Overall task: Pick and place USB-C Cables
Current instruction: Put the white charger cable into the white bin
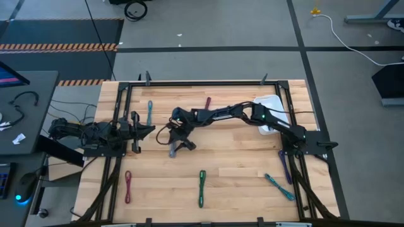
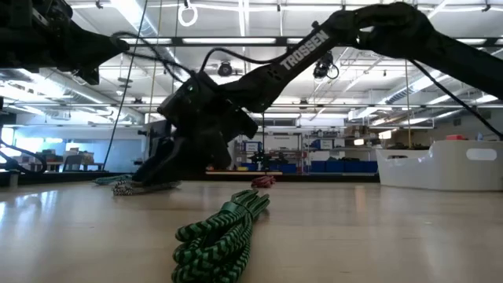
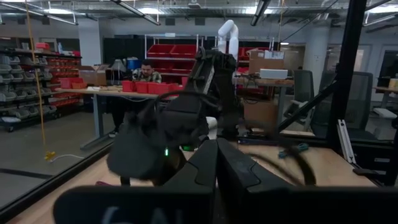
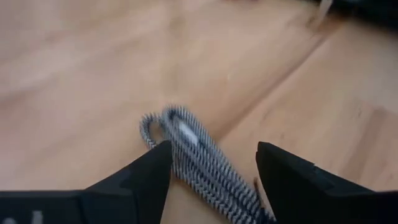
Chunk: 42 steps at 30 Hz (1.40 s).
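Several short folded cable bundles lie flat on the wooden table: teal [image 1: 150, 112], maroon [image 1: 207, 102], red [image 1: 128, 186], green [image 1: 202, 187], a second teal [image 1: 279, 187] and purple [image 1: 284, 167]. My right gripper [image 1: 179, 147] reaches down to the middle of the table and is open. In the right wrist view its fingers [image 4: 146, 180] stand on either side of a grey braided cable bundle [image 4: 199, 158] lying on the wood; whether they touch it does not show. My left gripper [image 1: 149, 130] waits shut at the left, above the table.
A white container [image 1: 271, 108] stands at the far right of the table. A black frame [image 1: 202, 82] runs around the table. In the low view the green bundle [image 2: 224, 232] lies nearest, with a red one [image 2: 263, 181] behind it. A person sits in the room beyond.
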Each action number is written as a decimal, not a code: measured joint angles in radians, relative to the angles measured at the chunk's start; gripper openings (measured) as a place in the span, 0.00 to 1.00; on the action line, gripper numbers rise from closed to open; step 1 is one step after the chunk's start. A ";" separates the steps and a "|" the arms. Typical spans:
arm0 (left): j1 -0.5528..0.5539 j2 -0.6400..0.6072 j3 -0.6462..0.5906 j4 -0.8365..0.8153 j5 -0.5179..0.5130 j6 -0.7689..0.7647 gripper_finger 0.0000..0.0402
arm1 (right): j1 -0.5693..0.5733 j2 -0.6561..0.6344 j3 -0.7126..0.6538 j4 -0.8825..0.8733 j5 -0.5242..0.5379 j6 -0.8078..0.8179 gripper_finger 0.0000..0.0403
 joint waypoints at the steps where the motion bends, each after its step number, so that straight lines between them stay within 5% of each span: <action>1: 0.000 0.000 0.000 0.000 -0.005 0.000 0.04 | 0.000 0.009 0.016 -0.022 0.014 -0.025 0.58; 8: 0.000 0.000 0.000 0.000 -0.011 -0.001 0.04 | 0.003 0.014 0.053 -0.153 0.087 -0.159 0.46; 16: 0.000 0.000 0.000 -0.001 -0.011 -0.004 0.03 | -0.006 0.014 0.052 -0.187 0.117 -0.155 0.06; 29: 0.000 0.000 0.000 0.000 -0.011 -0.004 0.03 | -0.027 -0.109 0.028 -0.204 0.108 0.116 0.04; 35: 0.000 0.000 0.000 -0.001 -0.011 -0.003 0.03 | -0.027 -0.284 -0.193 -0.086 0.241 0.281 0.04; 42: 0.000 0.000 0.000 -0.002 -0.011 -0.003 0.04 | -0.025 -0.648 -0.628 0.158 0.547 0.498 0.04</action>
